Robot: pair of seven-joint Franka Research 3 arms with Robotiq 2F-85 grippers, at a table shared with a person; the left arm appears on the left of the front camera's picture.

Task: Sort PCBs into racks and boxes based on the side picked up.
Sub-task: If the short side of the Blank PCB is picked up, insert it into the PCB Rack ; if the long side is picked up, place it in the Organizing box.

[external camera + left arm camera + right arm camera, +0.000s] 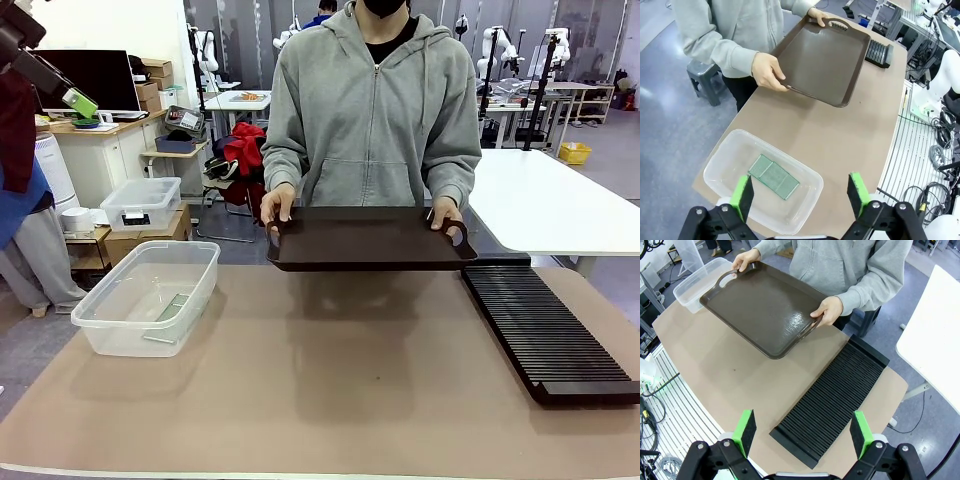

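Tub first: the clear plastic box stands on the brown table mat toward the robot's left, lidless, and in the left wrist view it holds green PCBs lying flat on its floor, side by side or overlapping near the middle; how many boards there are cannot be told. From the front they show only as a dim greenish shape through the wall. Opposite, along the robot's right edge of the mat, lies the long black rack, its narrow slots running across it, and in the right wrist view every slot that can be seen holds nothing. Between the two, at the far side, a person in a grey hooded top holds a dark brown tray by its handles, one hand at each end, lifted just above the table; its glossy surface is bare. A smaller lidded clear box sits on cartons beyond the table, with a dark label too small to read. No writing can be made out anywhere. Left gripper hangs high above the tub with its green pads wide apart, grasping nothing; right gripper hangs above the near end of the rack, jaws likewise spread and empty.
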